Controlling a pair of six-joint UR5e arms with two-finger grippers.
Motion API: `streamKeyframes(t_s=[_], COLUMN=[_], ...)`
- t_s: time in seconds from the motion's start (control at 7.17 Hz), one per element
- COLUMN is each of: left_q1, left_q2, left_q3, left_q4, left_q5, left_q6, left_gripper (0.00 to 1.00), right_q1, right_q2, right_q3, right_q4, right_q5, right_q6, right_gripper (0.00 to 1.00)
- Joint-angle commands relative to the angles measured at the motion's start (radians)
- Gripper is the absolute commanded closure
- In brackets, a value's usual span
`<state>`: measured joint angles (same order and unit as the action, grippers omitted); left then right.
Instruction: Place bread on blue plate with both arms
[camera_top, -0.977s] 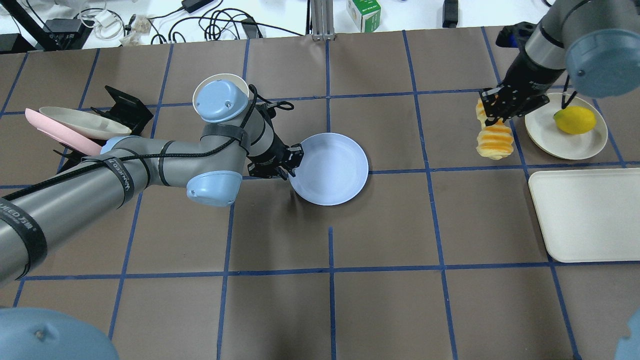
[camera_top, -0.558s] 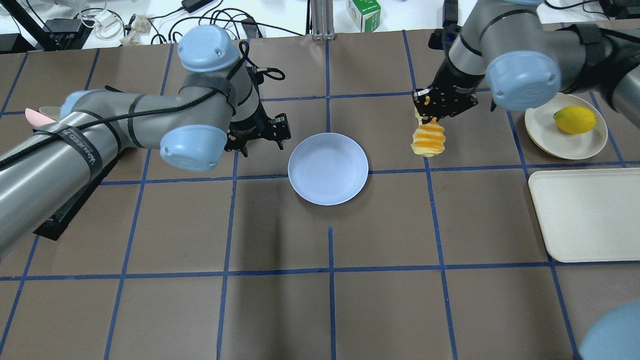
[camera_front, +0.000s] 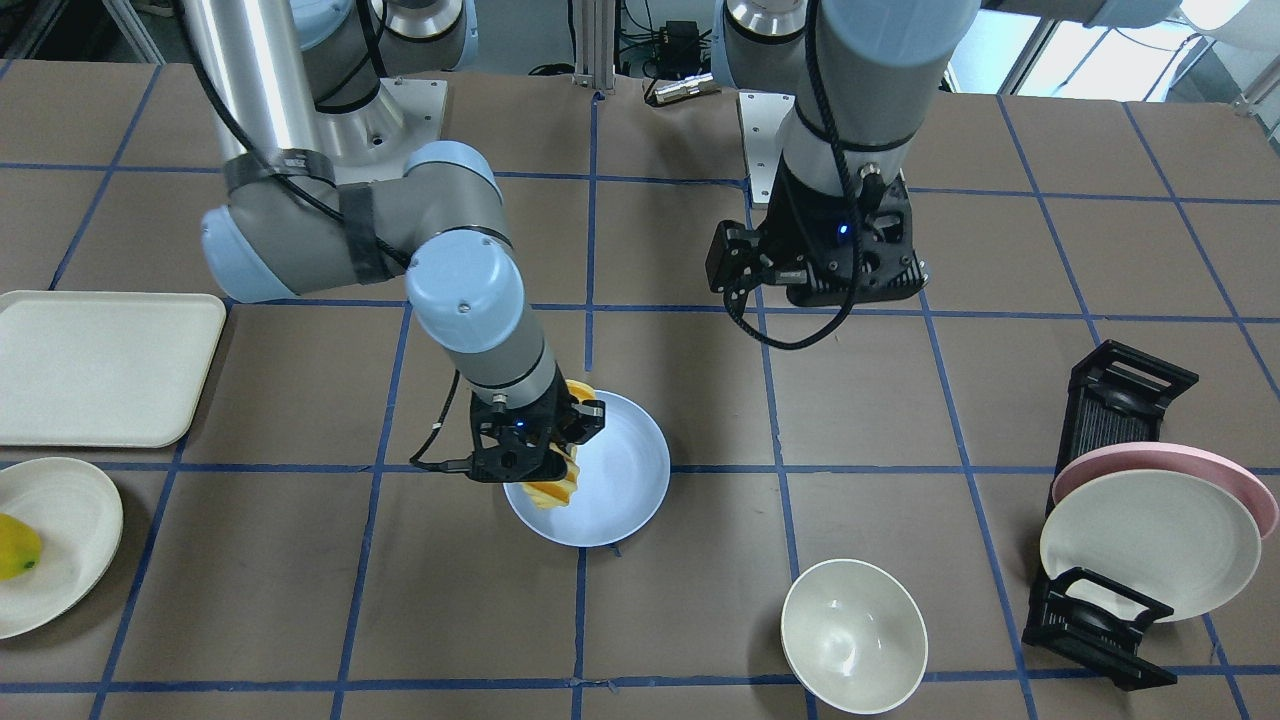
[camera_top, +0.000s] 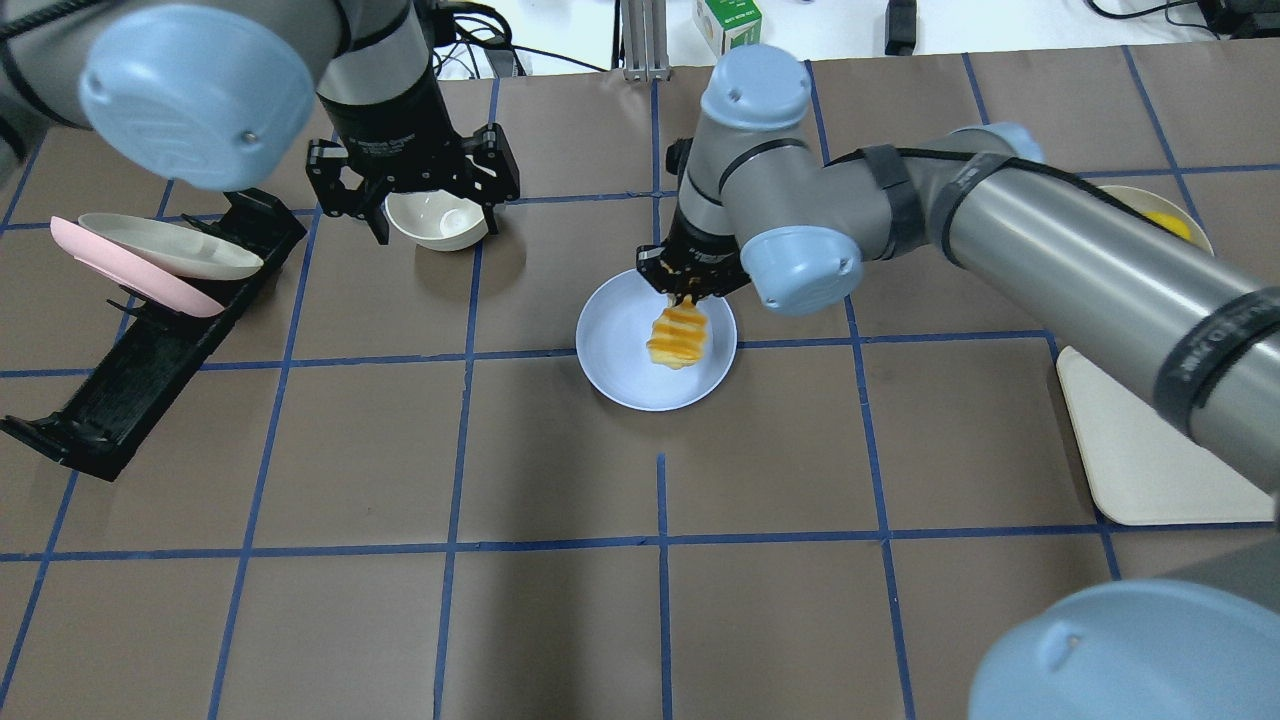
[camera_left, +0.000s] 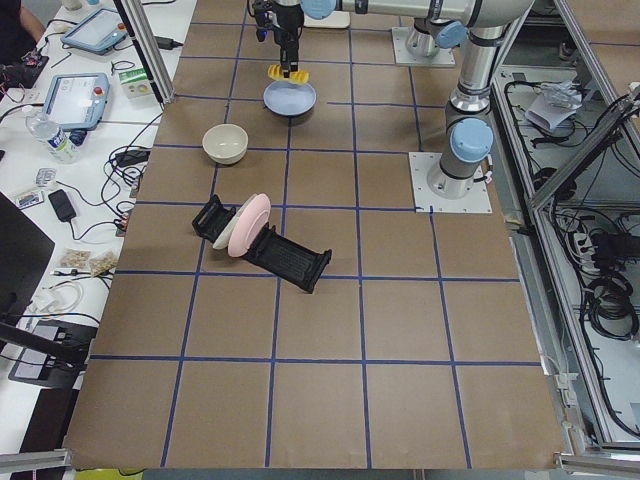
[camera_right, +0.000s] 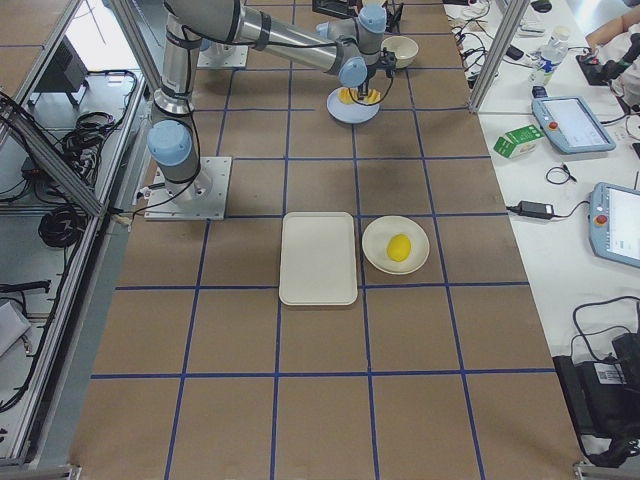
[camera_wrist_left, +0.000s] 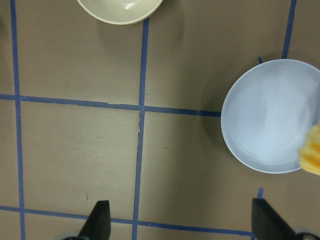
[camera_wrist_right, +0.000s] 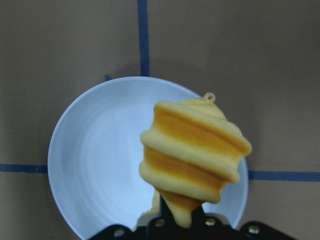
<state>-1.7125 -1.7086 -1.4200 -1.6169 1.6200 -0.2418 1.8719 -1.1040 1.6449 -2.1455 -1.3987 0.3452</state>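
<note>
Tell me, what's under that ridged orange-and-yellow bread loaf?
The round pale-blue plastic plate lies beneath the ridged golden-orange bread, held by the right gripper. The loaf hides part of the plate's floor; whether it touches the plate cannot be told.

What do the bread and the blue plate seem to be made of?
The bread: probably soft foam or rubbery plastic, not real food; its ridges look smooth and evenly coloured, and a small loop sticks out of one end. The blue plate: likely plastic, with a uniform pale colour, a soft satin sheen and a thin raised rim.
</note>
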Motion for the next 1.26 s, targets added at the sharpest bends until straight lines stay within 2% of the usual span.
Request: streamKeyframes(t_s=[0.0,0.14,0.28,0.7,0.84,0.98,1.12], left_q1=[0.017,0.022,0.037,0.063,0.070,0.073,0.074], left_q2=[0.017,0.012,0.012,0.012,0.012,0.012,0.012], left_q3=[0.033,0.024,0.027,0.024,0.024,0.026,0.026], left_q4=[-0.084,-0.074,-0.064,-0.064,-0.064,-0.063,-0.063], left_q5=[-0.002,-0.015,-0.028,-0.052,-0.052,-0.051,-0.052], left_q6=[0.004,0.006,0.007,0.009,0.010,0.010,0.010], left_gripper=[0.00,0.00,0.00,0.00,0.00,0.00,0.00], right_q1=[0.042,0.041,0.038,-0.003,-0.035,-0.103,-0.199], right_q2=[0.051,0.062,0.064,0.050,-0.006,-0.078,-0.136], right_q3=[0.003,0.004,0.006,-0.028,-0.068,-0.142,-0.222], right_q4=[-0.049,-0.091,-0.120,-0.100,-0.006,0.176,0.343], right_q5=[0.012,0.000,-0.003,-0.005,-0.006,-0.005,-0.012], right_q6=[0.067,0.049,0.025,0.002,0.002,-0.027,-0.175], right_gripper=[1.00,0.44,0.00,0.00,0.00,0.00,0.00])
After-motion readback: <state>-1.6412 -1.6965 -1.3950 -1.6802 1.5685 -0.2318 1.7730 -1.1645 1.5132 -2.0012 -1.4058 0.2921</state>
